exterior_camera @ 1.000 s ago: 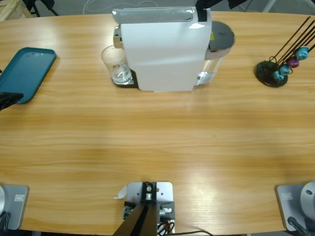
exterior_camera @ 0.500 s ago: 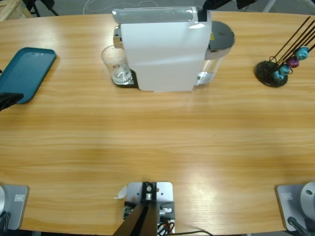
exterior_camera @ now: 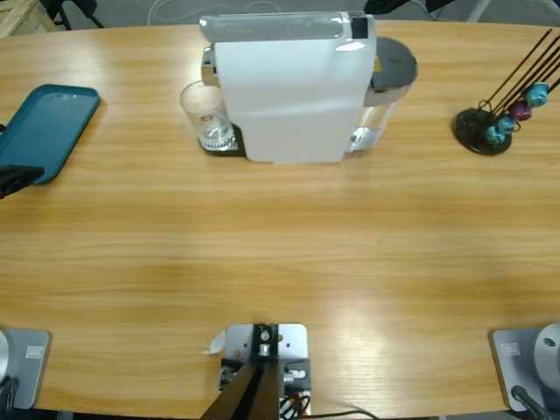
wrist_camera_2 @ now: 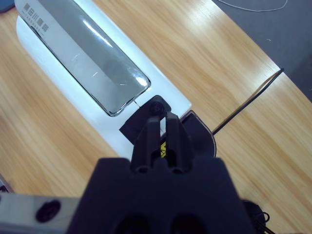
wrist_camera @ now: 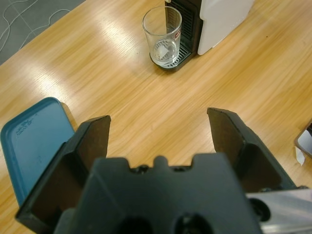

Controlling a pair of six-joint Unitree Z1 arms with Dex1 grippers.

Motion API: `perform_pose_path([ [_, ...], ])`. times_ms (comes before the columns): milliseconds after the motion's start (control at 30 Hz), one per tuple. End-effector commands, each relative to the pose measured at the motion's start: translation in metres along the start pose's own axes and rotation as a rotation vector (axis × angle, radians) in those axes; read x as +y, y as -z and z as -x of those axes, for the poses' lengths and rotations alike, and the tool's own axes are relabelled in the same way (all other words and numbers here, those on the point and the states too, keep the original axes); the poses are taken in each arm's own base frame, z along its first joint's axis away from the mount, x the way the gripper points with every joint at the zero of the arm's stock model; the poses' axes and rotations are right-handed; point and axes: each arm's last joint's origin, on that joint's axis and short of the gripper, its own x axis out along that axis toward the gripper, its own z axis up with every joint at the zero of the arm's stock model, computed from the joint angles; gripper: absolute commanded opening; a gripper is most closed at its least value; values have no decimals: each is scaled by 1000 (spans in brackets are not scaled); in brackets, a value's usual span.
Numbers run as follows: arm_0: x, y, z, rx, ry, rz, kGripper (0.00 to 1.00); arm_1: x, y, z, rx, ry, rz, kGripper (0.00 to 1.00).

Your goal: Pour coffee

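Jaws of your left gripper (wrist_camera: 158, 127) stand spread wide above bare table (exterior_camera: 280, 254), near the teal tray (wrist_camera: 29, 144). Beyond, the glass cup (wrist_camera: 162, 35) sits under the white coffee machine (exterior_camera: 289, 87). Your right gripper (wrist_camera_2: 163, 127) hovers pressed together above the machine's top.

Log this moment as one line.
left gripper: open, above table | right gripper: shut, over coffee machine | glass: empty, under spout
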Motion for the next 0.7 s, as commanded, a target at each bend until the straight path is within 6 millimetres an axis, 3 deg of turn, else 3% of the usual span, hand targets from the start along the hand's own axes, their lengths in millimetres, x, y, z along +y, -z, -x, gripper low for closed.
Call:
perform_pose_path([
  [33,-1,8,-10,66,5,1,849,-7,0,-4,20,22,-2,0],
  [67,-1,8,-10,66,5,1,849,-6,-1,5,4,23,-6,0],
  [100,-1,8,-10,65,5,1,849,-4,0,11,-6,18,-16,257],
  [133,-1,8,-10,64,4,1,850,-1,4,17,-10,14,-33,732],
  [167,-1,8,-10,63,4,1,853,2,11,22,-8,12,-48,951],
  [200,-1,8,-9,62,4,1,854,7,22,28,0,13,-72,1000],
  [467,-1,9,-9,39,4,-3,862,61,117,83,-5,41,-58,1000],
  [700,-8,21,-4,-79,76,-73,821,84,172,106,-142,13,-8,1000],
])
